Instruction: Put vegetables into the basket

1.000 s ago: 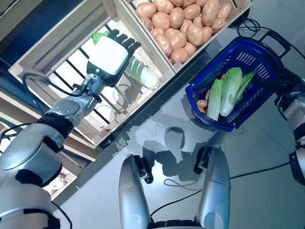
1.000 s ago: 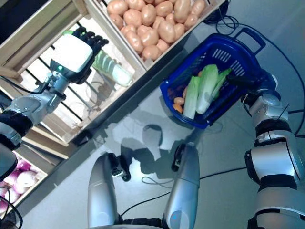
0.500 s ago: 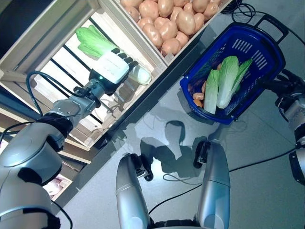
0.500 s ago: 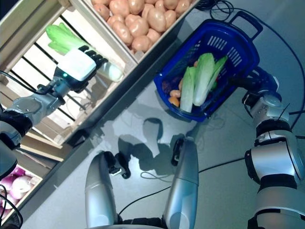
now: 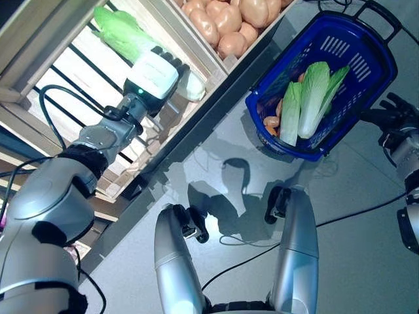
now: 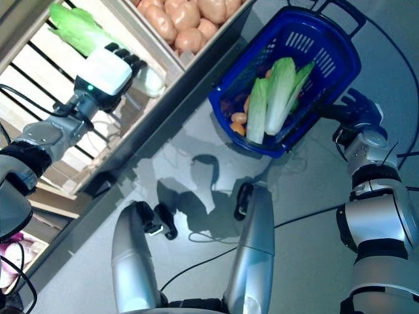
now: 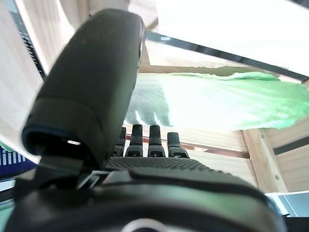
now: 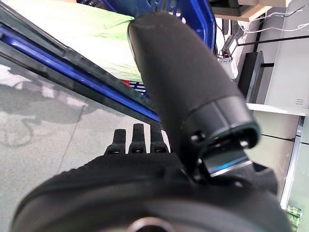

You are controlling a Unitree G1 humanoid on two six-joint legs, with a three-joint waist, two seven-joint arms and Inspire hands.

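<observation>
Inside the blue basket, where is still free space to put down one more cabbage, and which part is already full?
The blue basket has bare room at its end with the black handle, beyond the leafy tips of the two cabbages, and a narrow strip along the wall toward the right hand. The opposite end is crowded: the cabbage stems lie there beside small orange vegetables.

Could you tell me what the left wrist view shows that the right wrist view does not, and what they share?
Only the left wrist view shows the wooden crate and the loose cabbage lying past the left hand. Only the right wrist view shows the grey floor and the right hand below the blue basket's black handle. Both show a dark hand with straight fingers and something leafy green beyond it.
</observation>
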